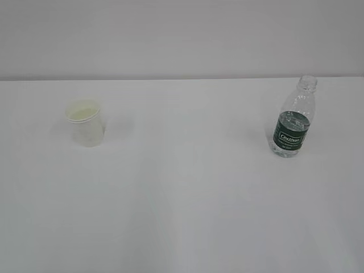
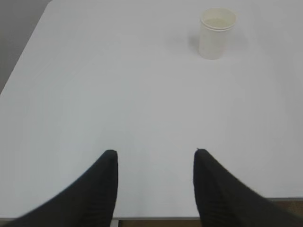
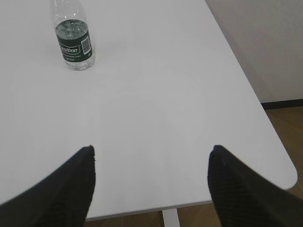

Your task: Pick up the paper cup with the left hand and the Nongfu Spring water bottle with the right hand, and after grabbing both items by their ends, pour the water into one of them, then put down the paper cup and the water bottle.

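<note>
The paper cup (image 1: 86, 123) stands upright on the left of the white table; in the left wrist view the paper cup (image 2: 217, 33) is far ahead and to the right. My left gripper (image 2: 155, 153) hangs open over the near table edge, nothing between its fingers. The water bottle (image 1: 295, 119), clear with a dark green label and no cap, stands upright on the right, partly filled with water. In the right wrist view the bottle (image 3: 72, 37) is far ahead at upper left. My right gripper (image 3: 151, 150) is open wide and empty. Neither arm shows in the exterior view.
The white table (image 1: 187, 199) reaches a pale back wall. Its near edge (image 2: 156, 218) lies just below my left fingers. The table's right edge and rounded corner (image 3: 284, 175) show in the right wrist view, with brown floor beyond.
</note>
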Robot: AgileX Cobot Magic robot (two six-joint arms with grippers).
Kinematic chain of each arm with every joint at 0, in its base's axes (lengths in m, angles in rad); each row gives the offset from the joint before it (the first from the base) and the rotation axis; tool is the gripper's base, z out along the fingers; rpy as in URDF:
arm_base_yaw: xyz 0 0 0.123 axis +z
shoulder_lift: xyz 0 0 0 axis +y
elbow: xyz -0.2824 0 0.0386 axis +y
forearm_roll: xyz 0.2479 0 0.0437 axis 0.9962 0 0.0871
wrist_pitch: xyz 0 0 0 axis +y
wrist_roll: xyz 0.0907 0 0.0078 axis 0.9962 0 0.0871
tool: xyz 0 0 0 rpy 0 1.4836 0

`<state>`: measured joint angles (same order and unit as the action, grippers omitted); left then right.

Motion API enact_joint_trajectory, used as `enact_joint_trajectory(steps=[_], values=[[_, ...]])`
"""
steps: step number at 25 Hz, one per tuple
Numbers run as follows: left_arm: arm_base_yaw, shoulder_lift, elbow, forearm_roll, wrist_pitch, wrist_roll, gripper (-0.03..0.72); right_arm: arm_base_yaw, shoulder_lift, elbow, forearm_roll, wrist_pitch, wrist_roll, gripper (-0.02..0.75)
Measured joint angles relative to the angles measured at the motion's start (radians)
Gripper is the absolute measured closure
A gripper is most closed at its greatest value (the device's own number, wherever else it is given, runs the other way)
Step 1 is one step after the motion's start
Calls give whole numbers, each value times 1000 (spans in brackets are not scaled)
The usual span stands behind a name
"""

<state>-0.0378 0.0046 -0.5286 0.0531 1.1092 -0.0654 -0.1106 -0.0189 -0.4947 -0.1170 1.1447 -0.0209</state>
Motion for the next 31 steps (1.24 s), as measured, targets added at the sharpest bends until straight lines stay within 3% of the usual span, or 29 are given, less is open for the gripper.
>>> enact_joint_trajectory(steps=[12,31], values=[[0,0,0,0,0,0,330,50,0,0,0,0,0,184],[0,0,0,0,0,0,352,52,0,0,0,0,0,184]])
